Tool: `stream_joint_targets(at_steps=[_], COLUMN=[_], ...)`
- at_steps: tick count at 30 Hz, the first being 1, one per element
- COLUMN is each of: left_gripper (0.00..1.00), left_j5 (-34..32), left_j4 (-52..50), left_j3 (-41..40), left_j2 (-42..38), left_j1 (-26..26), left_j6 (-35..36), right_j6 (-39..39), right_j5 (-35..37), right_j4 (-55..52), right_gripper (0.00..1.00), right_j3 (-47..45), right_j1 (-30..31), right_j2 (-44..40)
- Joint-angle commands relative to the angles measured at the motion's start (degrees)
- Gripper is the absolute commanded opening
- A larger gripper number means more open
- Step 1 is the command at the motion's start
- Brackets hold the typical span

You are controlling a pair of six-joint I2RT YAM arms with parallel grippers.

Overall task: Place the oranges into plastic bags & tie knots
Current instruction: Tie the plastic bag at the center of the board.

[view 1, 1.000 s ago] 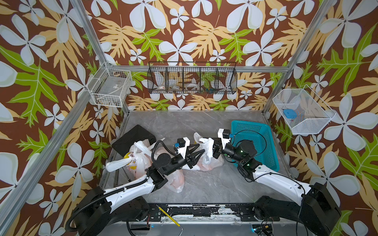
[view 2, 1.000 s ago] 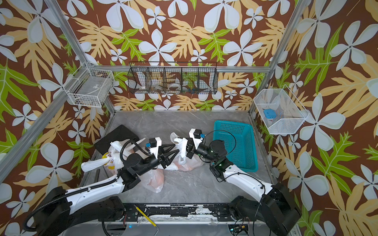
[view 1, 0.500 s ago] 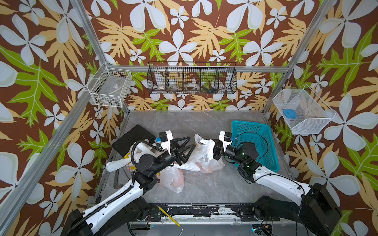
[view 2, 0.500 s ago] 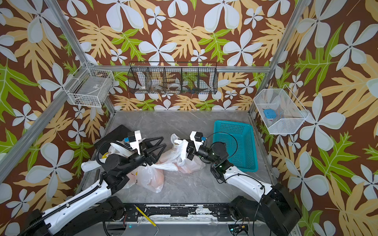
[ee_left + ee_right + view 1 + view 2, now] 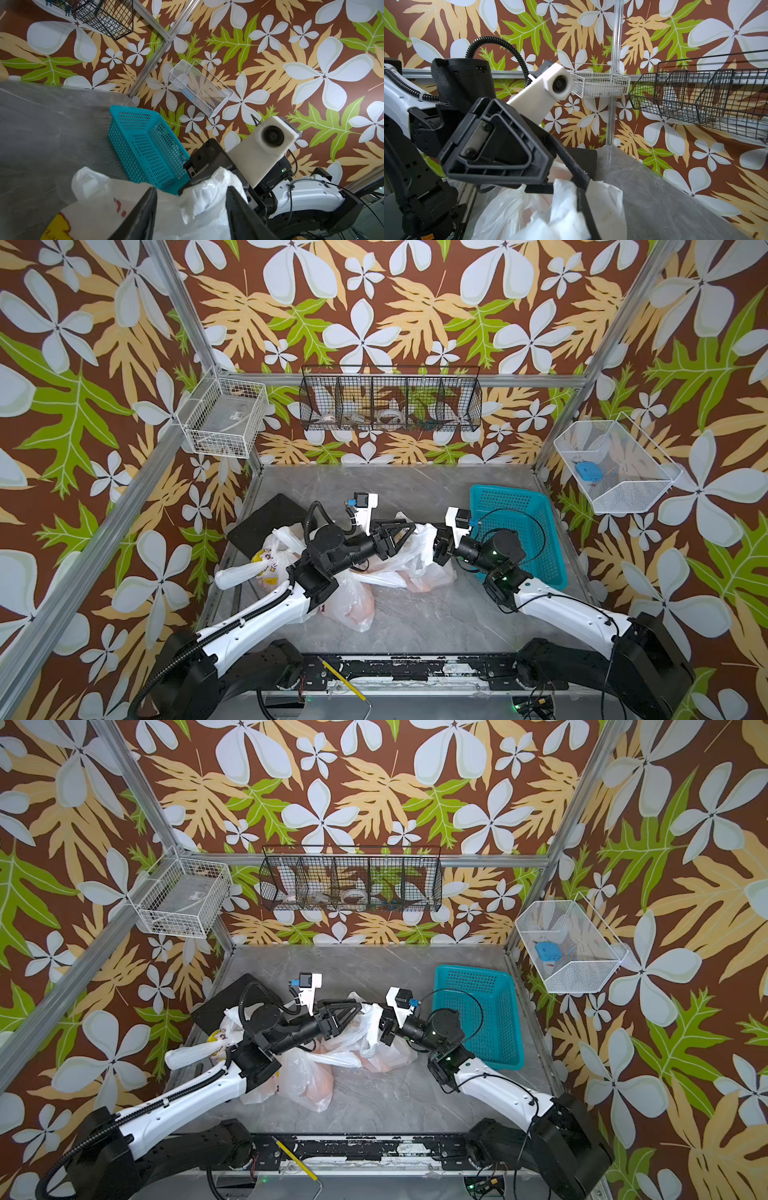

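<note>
Observed thin translucent white plastic bag [image 5: 417, 556], orange-tinted inside, between both pincer tips; long axis tip to tip, bunched top pointing up. Noted right pincer [image 5: 436, 549] clamped on its film. Noted left pincer [image 5: 410, 528] jaws half apart, film between; cannot tell whether gripped. Logged teal plastic lattice basket [image 5: 519, 510] just behind right pincer.

No legible text or labels anywhere
</note>
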Motion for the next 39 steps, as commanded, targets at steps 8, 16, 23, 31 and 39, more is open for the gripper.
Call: stream_joint_targets(at_steps=[8, 16, 23, 31, 39], left_gripper=[0.36, 0.19, 0.11, 0.00, 0.00], left_j5=[1.9, 1.3, -0.7, -0.2, -0.9], left_j4=[4.0, 3.8, 1.2, 1.6, 4.4], left_j3=[0.2, 0.3, 0.7, 0.4, -1.5], left_j2=[2.1, 2.2, 1.6, 1.5, 0.4], left_j1=[0.0, 0.0, 0.0, 0.0, 0.0], left_j6=[-1.8, -0.9, 1.3, 2.3, 3.7], right_j6=[-0.3, -1.4, -2.4, -3.4, -6.7], right_j5=[0.3, 0.5, 0.6, 0.3, 13.7], right_j4=[-0.2, -2.1, -3.7, -6.7, -18.5], right_gripper=[0.00, 0.00, 0.00, 0.07, 0.64], right_j3=[1.0, 1.1, 1.0, 1.7, -3.6], right_j1=[0.1, 0.0, 0.1, 0.1, -0.5], right_j2=[0.4, 0.3, -0.3, -1.0, -13.8])
